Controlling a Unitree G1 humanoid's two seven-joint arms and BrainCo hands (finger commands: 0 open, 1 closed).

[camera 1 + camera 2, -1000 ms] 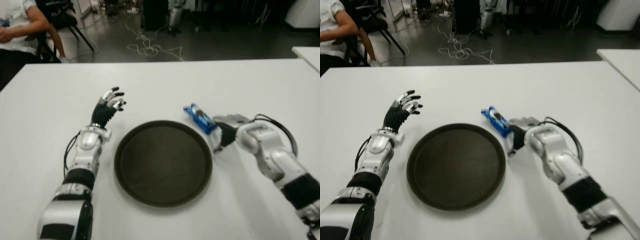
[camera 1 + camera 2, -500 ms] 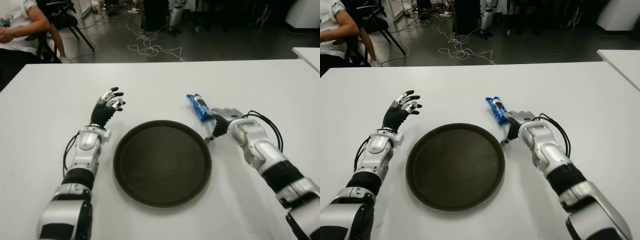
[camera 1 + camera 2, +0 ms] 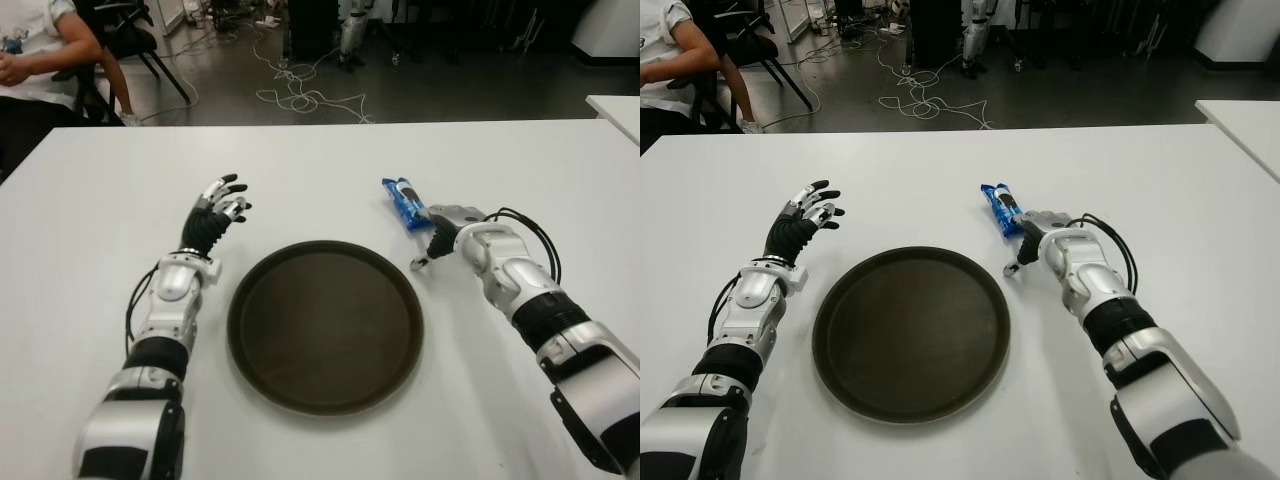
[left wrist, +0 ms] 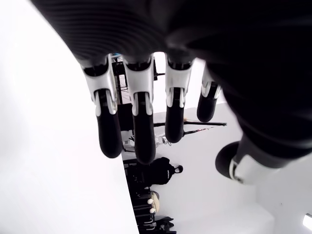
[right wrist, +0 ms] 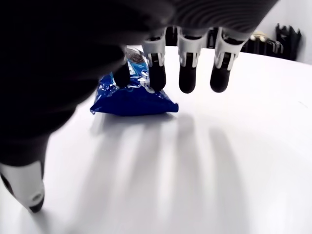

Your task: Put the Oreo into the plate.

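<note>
The Oreo (image 3: 405,203) is a blue pack lying on the white table (image 3: 520,160), just beyond the right rim of the dark round plate (image 3: 325,330). My right hand (image 3: 432,238) is right behind the pack on its near side. In the right wrist view its fingers (image 5: 187,73) are stretched out over the table, and the innermost ones reach the Oreo (image 5: 134,97) without closing around it; the thumb (image 5: 29,192) hangs apart. My left hand (image 3: 215,215) shows left of the plate, fingers spread, holding nothing.
A person (image 3: 40,50) sits on a chair beyond the table's far left corner. Cables (image 3: 300,95) lie on the floor behind the table. A second white table's corner (image 3: 615,105) shows at the far right.
My right arm has stretched forward, away from me. The Oreo pack has slid farther back on the table and turned more lengthwise. The left hand and the plate have stayed put.
</note>
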